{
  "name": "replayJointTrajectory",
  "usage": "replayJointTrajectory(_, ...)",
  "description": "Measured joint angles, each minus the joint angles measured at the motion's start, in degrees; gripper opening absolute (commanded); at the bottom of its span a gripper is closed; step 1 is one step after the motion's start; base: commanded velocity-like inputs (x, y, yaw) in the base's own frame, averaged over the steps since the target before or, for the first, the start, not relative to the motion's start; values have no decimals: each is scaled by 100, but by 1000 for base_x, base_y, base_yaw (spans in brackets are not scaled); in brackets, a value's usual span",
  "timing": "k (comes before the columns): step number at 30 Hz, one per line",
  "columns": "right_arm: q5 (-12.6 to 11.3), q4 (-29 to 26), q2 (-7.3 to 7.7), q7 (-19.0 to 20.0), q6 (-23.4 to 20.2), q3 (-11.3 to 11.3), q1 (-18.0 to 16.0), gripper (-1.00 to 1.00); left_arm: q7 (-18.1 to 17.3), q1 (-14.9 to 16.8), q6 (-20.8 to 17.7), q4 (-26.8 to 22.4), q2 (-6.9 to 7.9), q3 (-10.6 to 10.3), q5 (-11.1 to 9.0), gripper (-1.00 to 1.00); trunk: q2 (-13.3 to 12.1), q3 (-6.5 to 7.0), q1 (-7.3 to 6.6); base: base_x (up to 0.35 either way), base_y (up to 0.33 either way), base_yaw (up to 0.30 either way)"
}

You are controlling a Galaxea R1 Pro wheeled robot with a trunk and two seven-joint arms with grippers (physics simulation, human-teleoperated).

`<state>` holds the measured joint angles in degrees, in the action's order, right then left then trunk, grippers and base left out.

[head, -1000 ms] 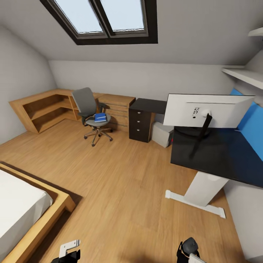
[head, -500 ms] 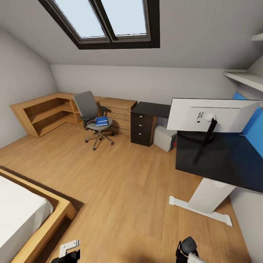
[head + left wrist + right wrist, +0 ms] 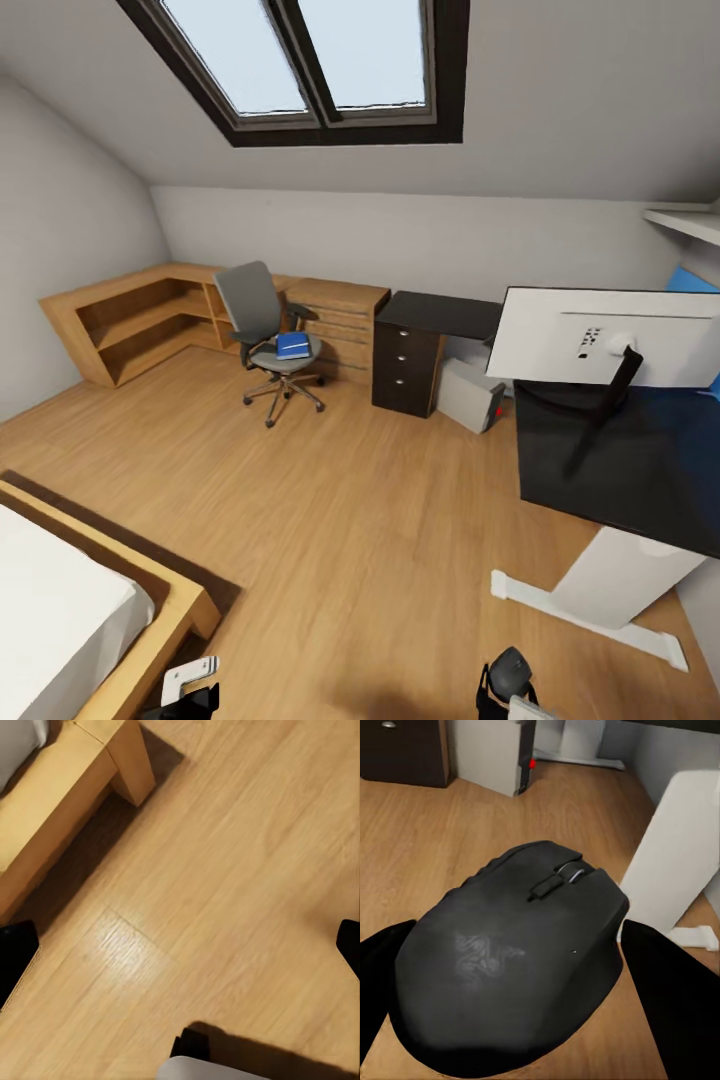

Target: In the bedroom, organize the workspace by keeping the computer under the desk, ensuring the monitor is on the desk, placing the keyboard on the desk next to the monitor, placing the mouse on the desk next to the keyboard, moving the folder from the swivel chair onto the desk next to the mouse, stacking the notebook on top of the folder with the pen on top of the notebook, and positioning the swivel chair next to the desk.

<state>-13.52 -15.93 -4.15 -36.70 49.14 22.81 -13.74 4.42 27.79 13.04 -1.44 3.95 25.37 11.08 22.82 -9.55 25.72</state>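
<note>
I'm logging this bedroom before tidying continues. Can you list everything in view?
desk: one, black, right side.
monitor: one, pale back facing us, on the desk.
computer: one, light grey, on the floor beside the drawers.
drawers: one black unit, at the desk's far end.
chair: one, grey, by the far wall.
folder: one, blue, on the chair seat.
shelving: wooden, far left corner.
bed: one, wooden frame, near left.
skylight: one, overhead.
mouse: one, black, held between the right tool's fingers.
left tool: empty, above the floor.
right tool: holding the mouse.
</note>
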Motion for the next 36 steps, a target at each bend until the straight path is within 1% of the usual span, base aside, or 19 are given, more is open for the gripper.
replayJointTrajectory(4,26,7,3,-1,15,-1,0,-100,-8,0,-1,1,0,0,0,100,-1,37,1,275,63,75)
replayJointTrajectory(9,35,9,16,-2,19,-1,1,-100,-7,0,-1,1,-1,-2,0,100,-1,82,3,74,13,17)
replayJointTrajectory(12,37,9,24,-2,19,-7,1,-100,-3,0,-1,1,0,5,-2,100,0,109,1,234,1,1)
replayJointTrajectory(36,37,17,26,-2,54,-10,1,-100,-2,0,-1,1,0,3,0,100,-1,327,0,320,0,0)
